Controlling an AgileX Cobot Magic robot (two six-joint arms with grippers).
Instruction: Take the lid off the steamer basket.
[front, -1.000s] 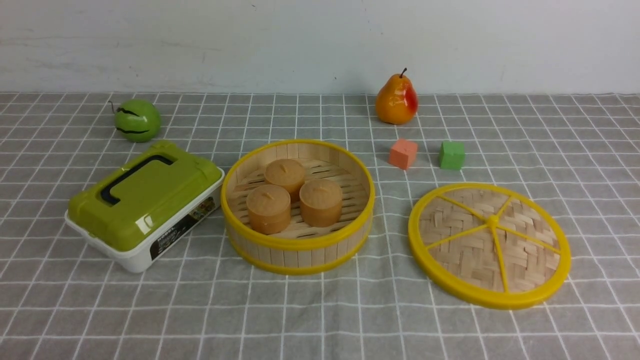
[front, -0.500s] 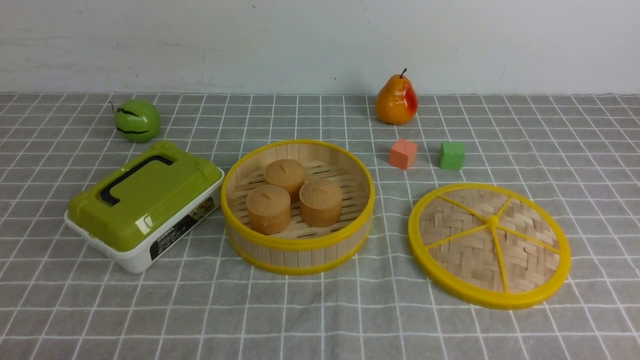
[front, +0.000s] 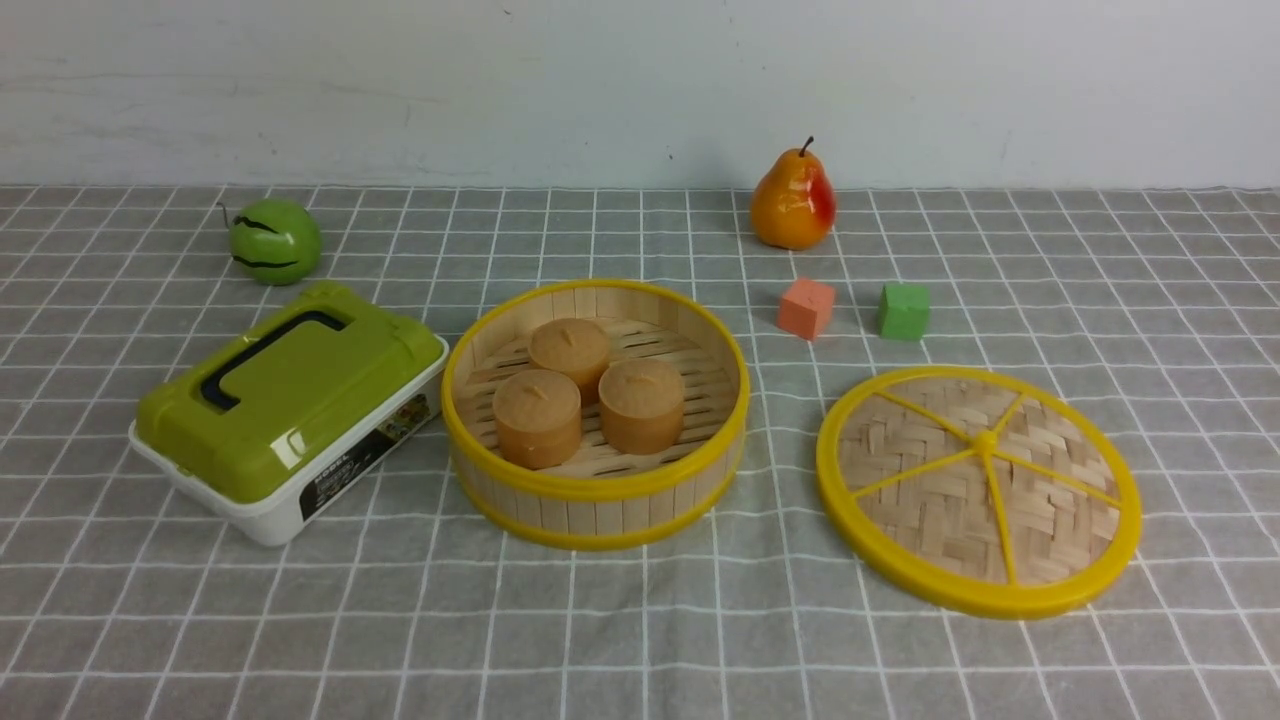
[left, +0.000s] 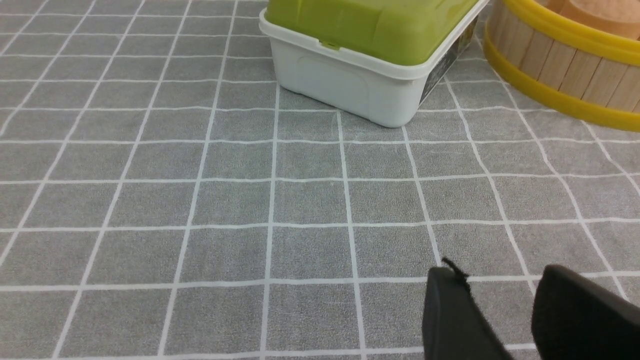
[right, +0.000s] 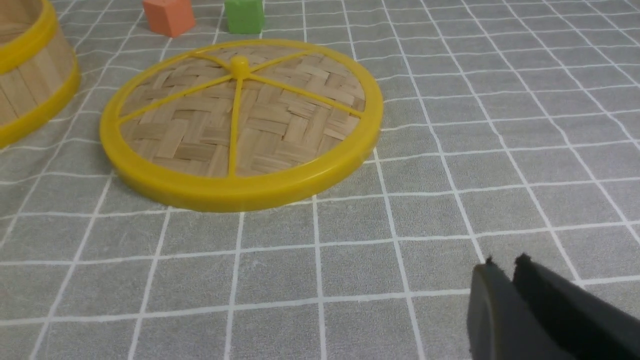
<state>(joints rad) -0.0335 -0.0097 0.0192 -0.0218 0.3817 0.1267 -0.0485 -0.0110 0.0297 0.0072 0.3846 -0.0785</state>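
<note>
The lid (front: 978, 490) is lying flat right of the open steamer basket (front: 596, 412); the left gripper (left: 500, 300) is sitting parted, the right gripper (right: 502, 280) pressed together, both empty.

Open cloth (front: 640, 620) nearside; box (front: 285, 400) crowds basket (front: 595, 500) left.

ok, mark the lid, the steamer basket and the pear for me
lid (front: 960, 500), front view, woven bamboo panel.
steamer basket (front: 600, 510), front view, near slatted wall.
pear (front: 790, 205), front view, middle of its body.
</note>
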